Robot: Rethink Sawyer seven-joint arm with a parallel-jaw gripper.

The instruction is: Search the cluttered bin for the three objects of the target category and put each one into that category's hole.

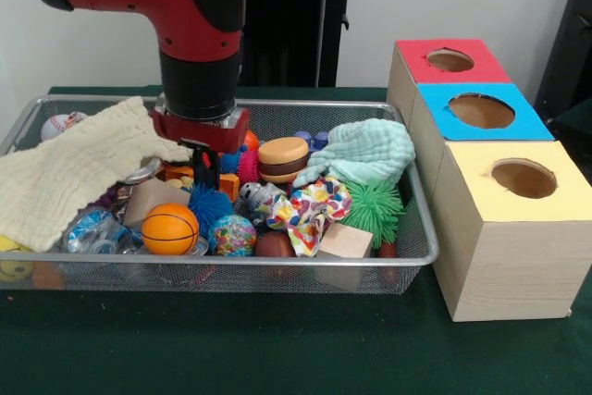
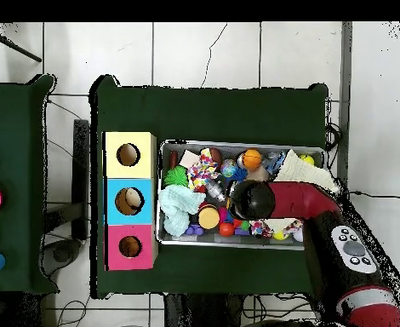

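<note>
No readable text

Nothing legible in either view — no words, labels, brands or numbers on any surface shown.

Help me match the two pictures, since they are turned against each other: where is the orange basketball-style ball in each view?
Front view: the orange ball lies at the bin's near edge, left of centre, below the arm.
Overhead view: the orange ball lies at the bin's upper edge, right of centre, above the arm's dark head.
Shared landmark: the spiky green ball, at the bin's end nearest the yellow box.
</note>
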